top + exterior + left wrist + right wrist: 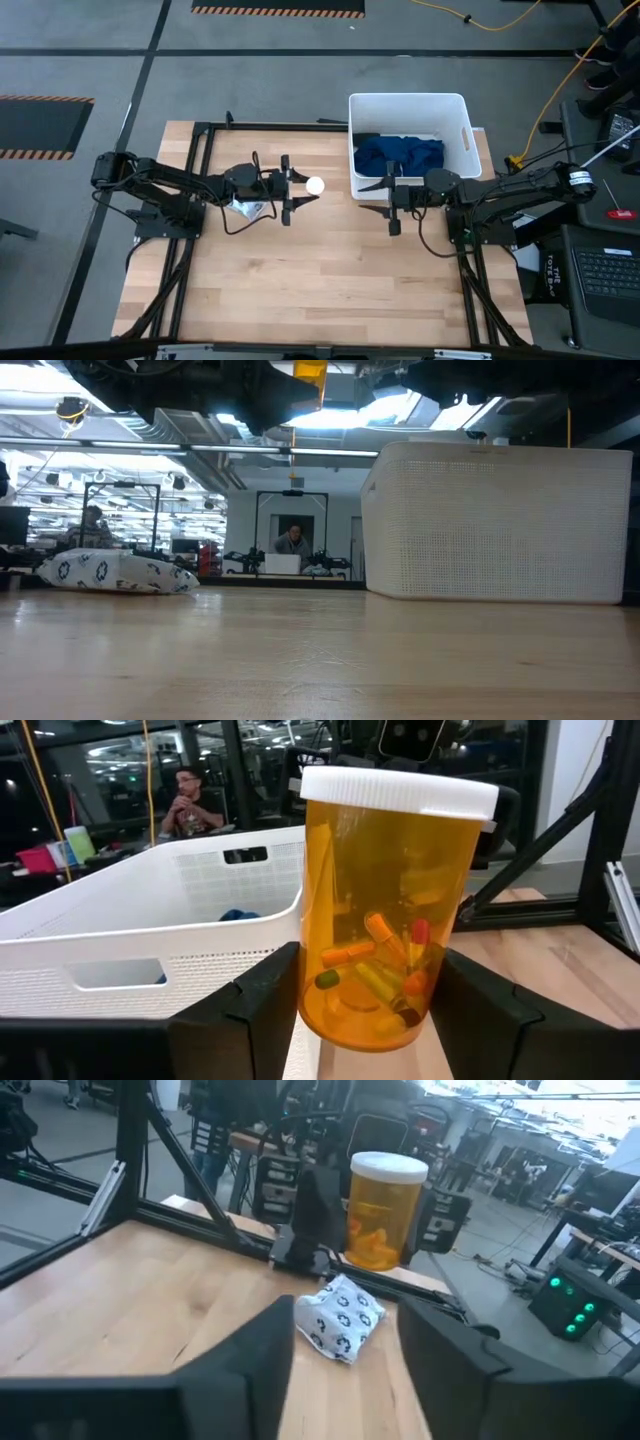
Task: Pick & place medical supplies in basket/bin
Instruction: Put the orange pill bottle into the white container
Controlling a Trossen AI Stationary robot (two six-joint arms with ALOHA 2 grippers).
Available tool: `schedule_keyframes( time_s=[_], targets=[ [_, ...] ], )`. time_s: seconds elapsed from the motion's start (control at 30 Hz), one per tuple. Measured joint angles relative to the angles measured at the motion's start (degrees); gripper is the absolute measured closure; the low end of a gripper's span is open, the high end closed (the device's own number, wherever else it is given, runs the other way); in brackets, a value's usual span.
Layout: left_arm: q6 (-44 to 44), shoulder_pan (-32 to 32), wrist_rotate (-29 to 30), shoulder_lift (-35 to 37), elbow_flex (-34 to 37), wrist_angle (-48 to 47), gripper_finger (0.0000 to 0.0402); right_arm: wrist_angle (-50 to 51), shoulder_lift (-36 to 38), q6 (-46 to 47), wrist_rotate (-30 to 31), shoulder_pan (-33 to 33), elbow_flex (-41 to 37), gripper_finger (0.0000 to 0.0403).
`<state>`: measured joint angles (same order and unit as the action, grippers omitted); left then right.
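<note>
An orange pill bottle (pixel 390 920) with a white cap (pixel 315 185) hangs above the table's middle, with my left gripper (pixel 303 187) shut on it. A white packet with dark marks (pixel 340 1318) lies flat on the wood below the left arm (pixel 245 207). The white bin (pixel 410 98) stands at the far right and holds a dark-blue cloth (pixel 400 155). My right gripper (pixel 368 197) hovers open by the bin's near left corner. It faces the bottle (pixel 382 1215), with nothing between its fingers. My left gripper pinches the bottle's lower side walls (pixel 312 982) between its two fingers (pixel 260 1005). They reach in level from the table's left, one on each side. The bottle stands upright, cap up, lifted clear of the table and the packet.
Black frame rails (pixel 200 130) run along the table's edges. The bin's wall (pixel 500 520) stands tall on the right. A keyboard (pixel 605 270) sits beyond the right edge. People (pixel 190 805) are in the room behind. Bare wood (pixel 330 280) lies toward the near edge.
</note>
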<state>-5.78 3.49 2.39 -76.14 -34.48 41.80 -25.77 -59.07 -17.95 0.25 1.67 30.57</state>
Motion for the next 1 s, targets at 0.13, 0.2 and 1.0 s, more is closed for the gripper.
schedule_keyframes(
  time_s=[0.13,0.2,1.0],
  targets=[
    [-1.4,0.0,0.0,0.0,-0.2,0.4,0.0206,-2.2,-2.8,2.5,0.0,0.0,0.0,0.0171],
    [-1.4,0.0,0.0,0.0,-0.7,0.2,0.0206,-4.2,-4.9,2.5,0.1,0.0,0.0,0.0148],
    [-7.2,-1.4,-1.3,-11.7,-10.8,-0.4,0.0206,-10.5,-18.6,2.5,0.1,0.0,10.9,0.0104]
  ],
)
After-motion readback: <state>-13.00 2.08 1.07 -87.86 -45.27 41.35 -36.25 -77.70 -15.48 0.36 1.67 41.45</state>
